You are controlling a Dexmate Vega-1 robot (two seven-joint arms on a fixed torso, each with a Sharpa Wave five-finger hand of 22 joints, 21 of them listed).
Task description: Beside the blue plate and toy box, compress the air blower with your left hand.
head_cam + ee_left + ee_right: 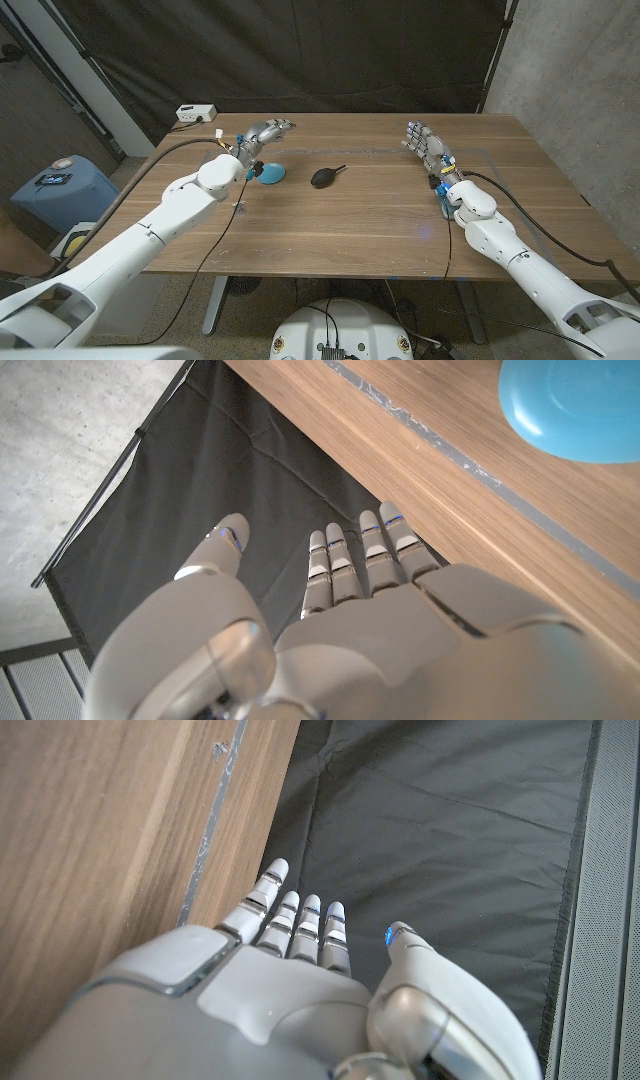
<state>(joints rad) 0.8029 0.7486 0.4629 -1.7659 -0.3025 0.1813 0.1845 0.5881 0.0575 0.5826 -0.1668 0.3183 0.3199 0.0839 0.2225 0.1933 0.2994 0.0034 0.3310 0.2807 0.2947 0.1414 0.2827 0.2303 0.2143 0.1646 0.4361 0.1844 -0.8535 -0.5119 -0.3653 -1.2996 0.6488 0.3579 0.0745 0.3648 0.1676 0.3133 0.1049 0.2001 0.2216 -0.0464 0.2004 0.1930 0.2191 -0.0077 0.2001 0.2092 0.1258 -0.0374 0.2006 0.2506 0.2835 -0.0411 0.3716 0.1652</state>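
Air blower [325,177], black rubber bulb, short nozzle, lying on table [380,225]

the table [350,215] is wood, brown with a visible grain and a matt finish. the blue plate [268,174] looks like smooth plastic with a soft sheen. the air blower [324,177] is black and matt, rubbery looking. both the left hand [262,133] and right hand [424,142] have smooth, pale grey plastic shells. behind hangs a creased black cloth [300,50], dull, beside a rough concrete wall [570,70].
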